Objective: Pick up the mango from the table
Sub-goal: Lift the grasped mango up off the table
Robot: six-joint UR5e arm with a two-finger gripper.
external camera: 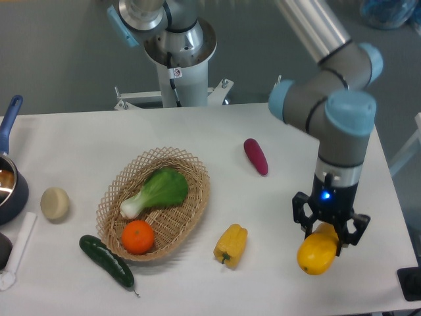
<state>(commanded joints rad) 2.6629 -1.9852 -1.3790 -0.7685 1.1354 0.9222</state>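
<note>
The mango [317, 255], a smooth yellow-orange oval, hangs above the white table [276, 197] at the front right. My gripper [327, 230] points down at a slant and is shut on the mango's upper end, its black fingers [301, 220] on either side. The lower half of the fruit shows below the fingers; its top is hidden between them.
A yellow bell pepper [231, 244] lies left of the mango. A wicker basket [125, 186] holds a bok choy [156, 191] and an orange [138, 237]. A cucumber [106, 261], a potato [54, 203], a purple sweet potato [256, 156] and a blue pot [9, 181] are on the table too.
</note>
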